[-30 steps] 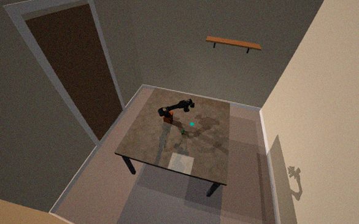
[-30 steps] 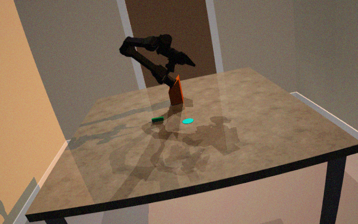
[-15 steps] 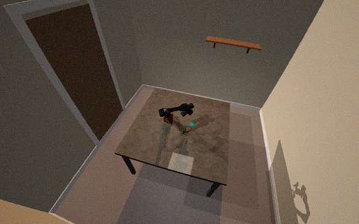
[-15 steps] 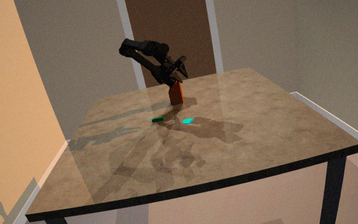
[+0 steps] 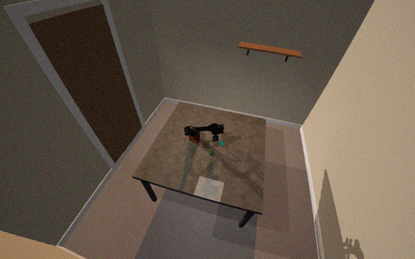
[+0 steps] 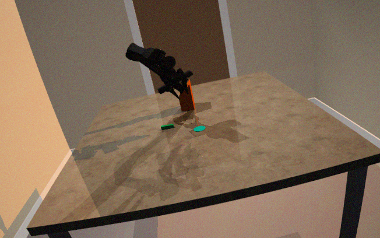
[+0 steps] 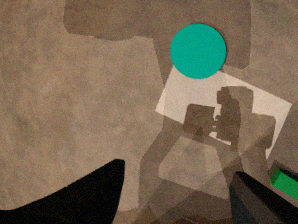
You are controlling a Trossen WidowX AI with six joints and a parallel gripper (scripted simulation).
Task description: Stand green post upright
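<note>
The green post (image 5: pixel 211 152) (image 6: pixel 167 126) (image 7: pixel 286 184) lies on its side on the table. In the wrist view it is cut off by the right edge, beyond the right finger. The cyan circle (image 5: pixel 221 143) (image 6: pixel 199 128) (image 7: pixel 198 51) is flat on the table, with nothing standing on it. My gripper (image 7: pixel 179 175) is open, its two black fingers apart with only tabletop showing between the tips. It is raised above the table, and the post is outside the fingers. The top and exterior views show the gripper small and dark, its fingers hard to make out.
The orange base block (image 5: pixel 194 138) (image 6: pixel 186 102) stands behind the circle in the exterior view. The brown table (image 5: pixel 246 129) (image 6: pixel 277 116) has a dark front edge. Arm shadows and pale lit patches cross its top. A wooden shelf (image 5: pixel 270 50) is on the wall.
</note>
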